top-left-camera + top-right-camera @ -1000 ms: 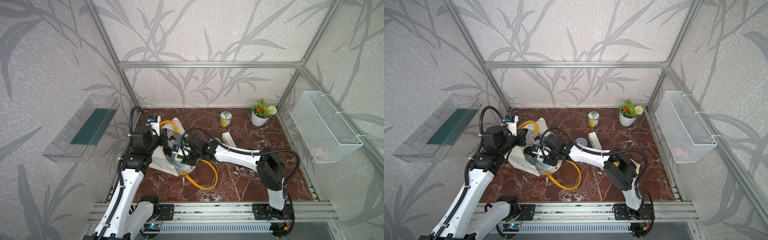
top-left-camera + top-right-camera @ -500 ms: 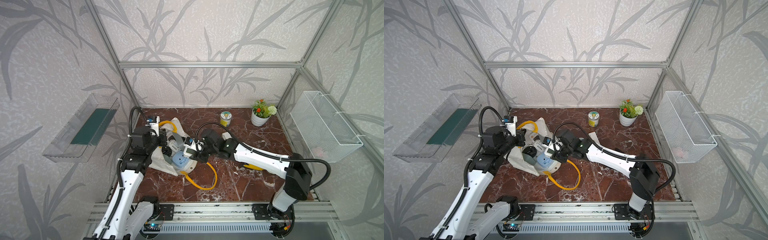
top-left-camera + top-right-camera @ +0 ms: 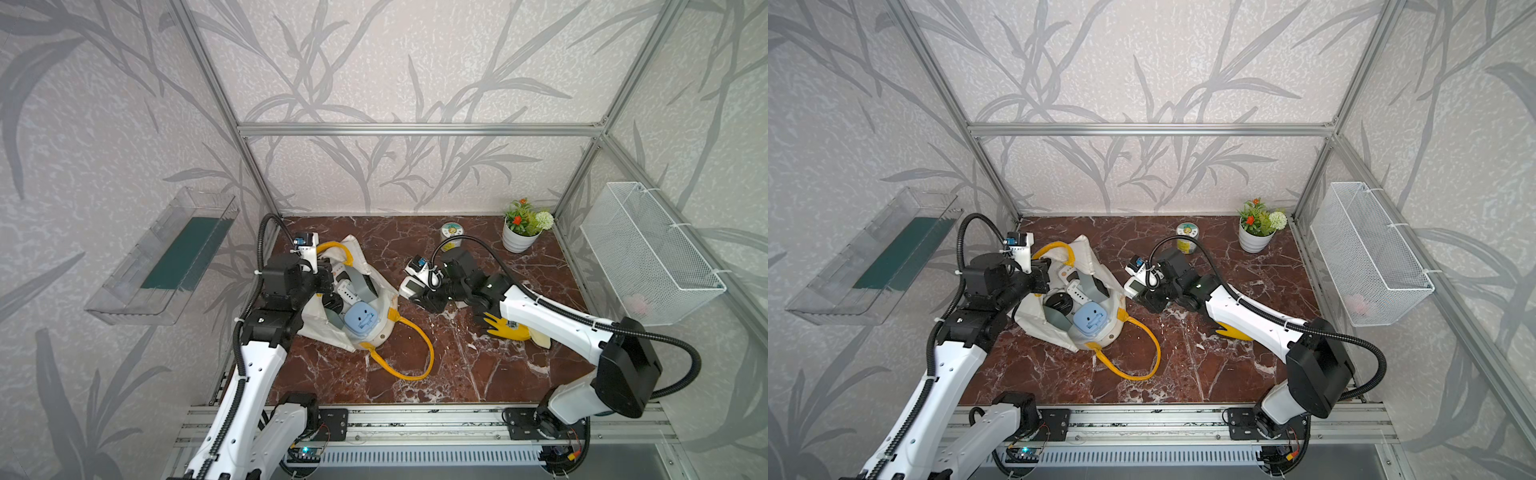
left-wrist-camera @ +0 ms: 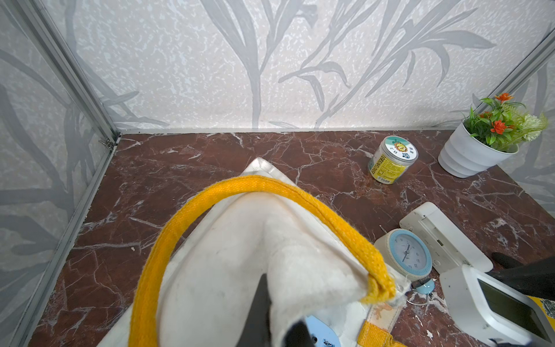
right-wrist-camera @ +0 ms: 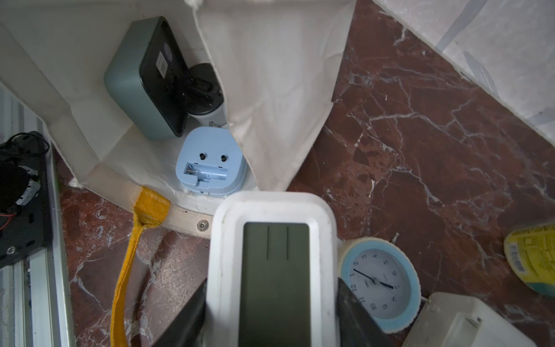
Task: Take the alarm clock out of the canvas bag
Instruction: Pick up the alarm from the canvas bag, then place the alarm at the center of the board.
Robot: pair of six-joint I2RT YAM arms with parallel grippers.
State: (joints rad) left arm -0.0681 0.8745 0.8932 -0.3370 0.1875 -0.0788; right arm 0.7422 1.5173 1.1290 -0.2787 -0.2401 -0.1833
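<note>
The off-white canvas bag point(image 3: 322, 330) point(image 3: 1034, 318) with yellow handles lies open on the left of the marble floor. My left gripper point(image 3: 328, 276) point(image 4: 276, 327) is shut on its rim cloth point(image 4: 228, 270). My right gripper point(image 3: 419, 291) point(image 5: 271, 303) is shut on a white digital alarm clock point(image 3: 409, 286) point(image 3: 1134, 286) point(image 5: 274, 270), held just outside the bag's right edge above the floor. Inside the bag lie a light blue clock point(image 3: 360, 319) point(image 5: 210, 163) and a grey-green one point(image 5: 141, 84).
A round blue-rimmed clock point(image 5: 380, 279) point(image 4: 404, 255) and a white box clock point(image 4: 441, 237) rest on the floor beside the held clock. A yellow jar point(image 3: 453, 232), a flower pot point(image 3: 521, 232) and a yellow object point(image 3: 505, 328) under my right arm sit further right. A wire basket point(image 3: 648, 253) hangs on the right wall.
My right gripper has drawn back out of the bag to the right, carrying the white digital alarm clock. The left gripper has kept its hold on the bag's rim.
</note>
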